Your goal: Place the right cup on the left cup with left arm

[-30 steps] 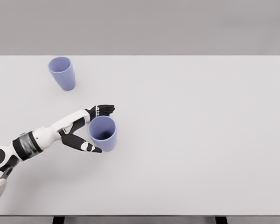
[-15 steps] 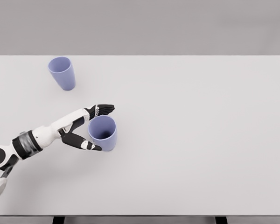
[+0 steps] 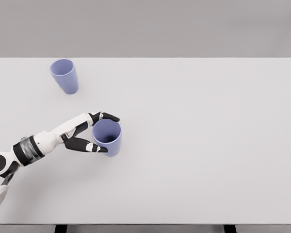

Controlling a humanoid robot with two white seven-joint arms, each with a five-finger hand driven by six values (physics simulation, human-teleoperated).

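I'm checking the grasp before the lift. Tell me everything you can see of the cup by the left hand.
The near cup is a plain, handleless lavender-blue tumbler that looks like matte plastic, wider at the open rim than at the base. It looks empty and stands upright on the white table, left of centre. The left hand closes on it: dark fingers curl over the far rim, the thumb presses the near side.

White arm (image 3: 48, 138), grey-black banded wrist; black fingers (image 3: 89, 146), white knuckle segments.
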